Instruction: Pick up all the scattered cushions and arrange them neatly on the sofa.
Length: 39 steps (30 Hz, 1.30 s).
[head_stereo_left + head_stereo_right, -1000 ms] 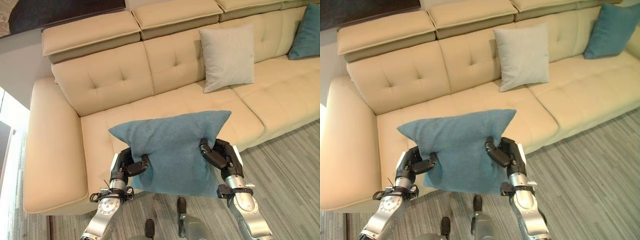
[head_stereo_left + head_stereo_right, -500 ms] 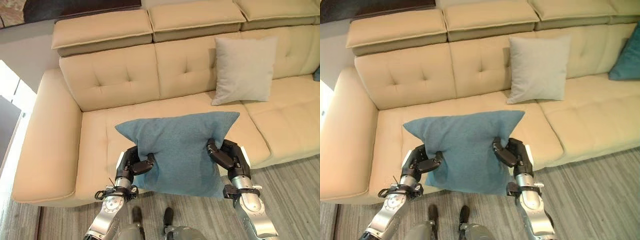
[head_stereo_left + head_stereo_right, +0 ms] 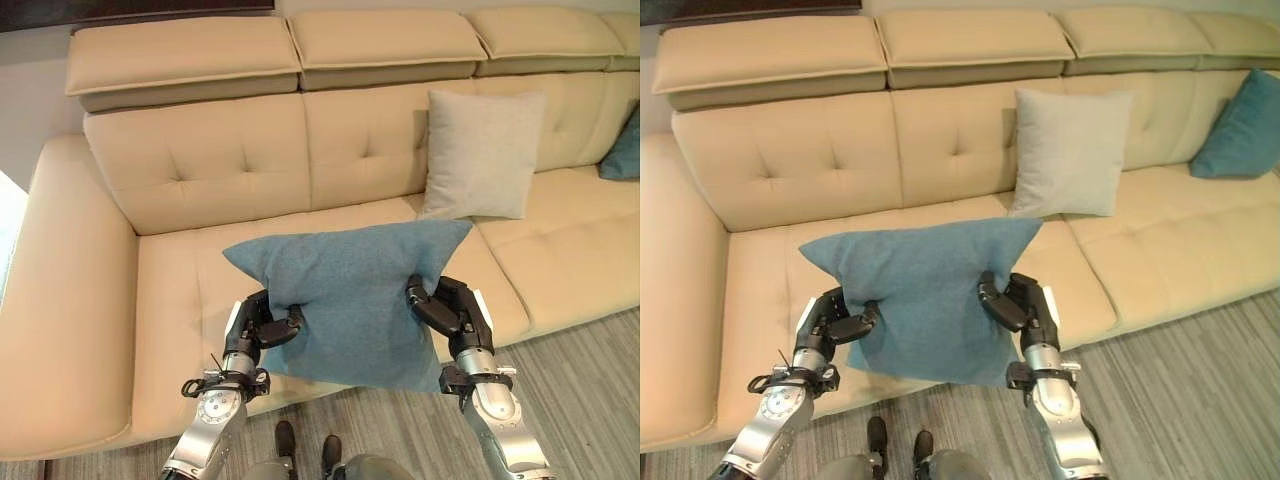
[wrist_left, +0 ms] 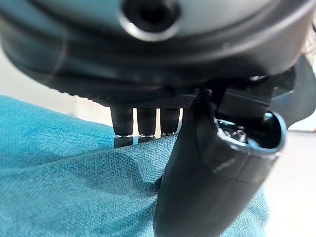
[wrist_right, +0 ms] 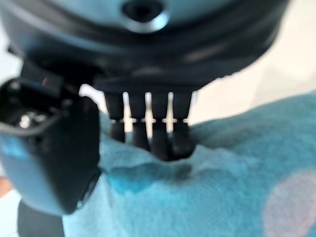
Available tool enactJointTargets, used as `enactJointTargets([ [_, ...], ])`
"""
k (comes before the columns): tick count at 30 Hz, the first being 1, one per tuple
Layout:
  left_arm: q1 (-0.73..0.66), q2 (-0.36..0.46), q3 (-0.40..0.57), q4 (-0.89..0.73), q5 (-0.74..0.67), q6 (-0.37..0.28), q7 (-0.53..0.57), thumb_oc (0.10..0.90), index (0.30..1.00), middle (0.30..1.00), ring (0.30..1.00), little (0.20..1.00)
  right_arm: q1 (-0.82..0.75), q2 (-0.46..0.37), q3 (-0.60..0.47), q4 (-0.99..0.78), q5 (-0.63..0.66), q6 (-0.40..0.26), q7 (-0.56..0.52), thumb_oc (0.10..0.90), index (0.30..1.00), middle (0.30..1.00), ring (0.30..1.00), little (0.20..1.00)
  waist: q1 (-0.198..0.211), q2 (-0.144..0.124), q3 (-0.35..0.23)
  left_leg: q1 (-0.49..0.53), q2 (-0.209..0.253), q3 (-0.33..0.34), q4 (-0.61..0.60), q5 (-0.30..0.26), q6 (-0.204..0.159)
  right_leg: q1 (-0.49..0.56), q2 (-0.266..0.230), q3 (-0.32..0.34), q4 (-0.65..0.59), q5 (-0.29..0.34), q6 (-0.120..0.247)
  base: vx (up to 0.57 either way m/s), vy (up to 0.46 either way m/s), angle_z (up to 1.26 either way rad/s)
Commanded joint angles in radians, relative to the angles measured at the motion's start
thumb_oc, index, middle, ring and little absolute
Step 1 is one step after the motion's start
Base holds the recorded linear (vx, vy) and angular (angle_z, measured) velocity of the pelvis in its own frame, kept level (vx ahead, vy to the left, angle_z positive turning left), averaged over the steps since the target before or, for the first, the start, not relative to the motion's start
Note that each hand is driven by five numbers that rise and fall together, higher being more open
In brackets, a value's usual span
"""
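The left hand (image 3: pixel 262 328) and right hand (image 3: pixel 448 310) each pinch a side of the teal cushion (image 3: pixel 350 300), holding it above the sofa (image 3: pixel 200 180) seat's front. A grey cushion (image 3: pixel 478 155) leans on the sofa's backrest; another teal cushion (image 3: pixel 1240 128) leans farther right.

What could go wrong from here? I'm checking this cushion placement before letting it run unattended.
The teal cushion is pinched only at its side edges by the left hand and right hand, so it might sag or slip free before reaching the sofa. Its upper right corner sits close to the grey cushion in the head views, so pushing it back could knock that one over.
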Motion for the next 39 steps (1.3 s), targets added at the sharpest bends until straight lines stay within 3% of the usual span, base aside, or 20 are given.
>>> enactJointTargets([
  [1, -0.045, 0.011, -0.003, -0.177, 0.035, -0.129, -0.048, 0.4, 0.3, 0.3, 0.3, 0.3, -0.09, 0.046, -0.024, -0.136, 0.006, -0.126, 0.021, 0.4, 0.3, 0.3, 0.3, 0.3, 0.015, -0.018, -0.103, -0.009, 0.026, 0.03, 0.05, -0.151, -0.053, 0.081, -0.104, 0.018, -0.19, 0.101, 0.089, 0.1, 0.016, 0.26],
  [3, -0.046, 0.009, -0.005, -0.176, 0.036, -0.128, -0.049, 0.4, 0.3, 0.3, 0.3, 0.3, -0.09, 0.043, -0.028, -0.136, 0.005, -0.129, 0.019, 0.4, 0.3, 0.3, 0.3, 0.3, 0.009, -0.018, -0.099, -0.002, 0.022, 0.021, 0.043, -0.152, -0.054, 0.07, -0.086, 0.019, -0.22, 0.102, 0.083, 0.06, -0.001, 0.28],
  [6, -0.07, -0.005, -0.015, -0.163, 0.042, -0.127, -0.055, 0.4, 0.3, 0.3, 0.3, 0.3, -0.089, 0.031, -0.041, -0.13, -0.004, -0.136, 0.006, 0.4, 0.3, 0.3, 0.3, 0.3, -0.015, -0.035, -0.081, 0.017, -0.009, -0.023, 0.033, -0.158, -0.058, 0.008, -0.015, 0.081, -0.34, 0.15, 0.079, 0.08, -0.018, 0.4],
  [14, -0.078, -0.024, -0.025, -0.154, 0.038, -0.132, -0.072, 0.4, 0.3, 0.3, 0.3, 0.3, -0.068, 0.029, -0.053, -0.127, -0.004, -0.144, 0.009, 0.4, 0.3, 0.3, 0.3, 0.3, -0.037, -0.043, -0.078, 0.029, -0.033, -0.062, 0.069, -0.194, -0.072, 0.029, -0.003, 0.105, -0.393, 0.173, 0.063, 0.09, -0.055, 0.38],
  [17, -0.066, -0.031, -0.026, -0.158, 0.029, -0.132, -0.082, 0.4, 0.3, 0.3, 0.3, 0.3, -0.055, 0.017, -0.057, -0.126, 0.002, -0.145, 0.011, 0.4, 0.3, 0.3, 0.3, 0.3, -0.045, -0.041, -0.085, 0.006, -0.03, -0.06, 0.158, -0.222, -0.098, 0.074, -0.004, 0.095, -0.438, 0.17, 0.046, 0.1, -0.089, 0.32],
  [19, -0.061, -0.035, -0.023, -0.169, 0.015, -0.134, -0.083, 0.4, 0.3, 0.3, 0.3, 0.3, -0.058, -0.002, -0.063, -0.13, 0.016, -0.147, 0.01, 0.4, 0.3, 0.3, 0.3, 0.3, -0.041, -0.047, -0.073, -0.074, -0.017, -0.048, 0.326, -0.225, -0.129, 0.108, -0.012, 0.084, -0.459, 0.165, 0.029, 0.03, -0.062, 0.33],
  [21, -0.063, -0.034, -0.017, -0.173, 0.004, -0.136, -0.082, 0.4, 0.3, 0.3, 0.3, 0.3, -0.062, -0.009, -0.065, -0.125, 0.028, -0.144, 0.01, 0.4, 0.3, 0.3, 0.3, 0.3, -0.039, -0.049, -0.068, -0.11, 0.009, -0.033, 0.36, -0.217, -0.138, 0.121, -0.018, 0.078, -0.464, 0.152, 0.023, 0.02, 0.01, 0.23],
  [24, -0.063, -0.031, -0.013, -0.175, 0.003, -0.132, -0.084, 0.4, 0.3, 0.3, 0.3, 0.3, -0.065, -0.015, -0.068, -0.121, 0.029, -0.139, 0.007, 0.4, 0.3, 0.3, 0.3, 0.3, -0.036, -0.053, -0.079, -0.114, 0.066, -0.03, 0.278, -0.207, -0.132, 0.136, -0.028, 0.079, -0.467, 0.14, 0.029, 0.08, 0.064, 0.11],
  [27, -0.066, -0.031, -0.017, -0.192, 0.003, -0.125, -0.073, 0.4, 0.3, 0.3, 0.3, 0.3, -0.058, -0.018, -0.069, -0.12, 0.038, -0.138, -0.005, 0.4, 0.3, 0.3, 0.3, 0.3, -0.032, -0.05, -0.085, -0.129, 0.121, -0.062, 0.171, -0.122, -0.15, 0.147, -0.033, 0.079, -0.462, 0.12, 0.034, 0.11, 0.141, 0.11],
  [28, -0.071, -0.035, -0.018, -0.197, -0.004, -0.132, -0.07, 0.4, 0.3, 0.3, 0.3, 0.3, -0.057, -0.021, -0.069, -0.121, 0.027, -0.136, -0.011, 0.4, 0.3, 0.3, 0.3, 0.3, -0.03, -0.039, -0.085, -0.12, 0.125, -0.095, 0.118, -0.11, -0.156, 0.146, -0.031, 0.087, -0.452, 0.107, 0.035, 0.15, 0.245, 0.04],
  [30, -0.071, -0.036, -0.025, -0.196, 0.0, -0.131, -0.074, 0.4, 0.3, 0.3, 0.3, 0.3, -0.049, -0.019, -0.077, -0.122, 0.013, -0.133, -0.01, 0.4, 0.3, 0.3, 0.3, 0.3, -0.037, -0.027, -0.096, -0.093, 0.121, -0.091, 0.08, -0.098, -0.161, 0.153, -0.041, 0.085, -0.447, 0.105, 0.042, 0.13, 0.241, -0.16],
  [39, -0.098, 0.011, 0.015, -0.198, 0.037, -0.142, -0.041, 0.4, 0.3, 0.3, 0.3, 0.3, -0.121, 0.026, -0.039, -0.087, -0.015, -0.115, -0.018, 0.4, 0.3, 0.3, 0.3, 0.3, -0.013, -0.033, -0.106, -0.055, 0.067, -0.007, 0.038, -0.126, -0.111, 0.123, -0.102, 0.132, -0.441, 0.151, 0.094, 0.05, 0.189, -0.27],
])
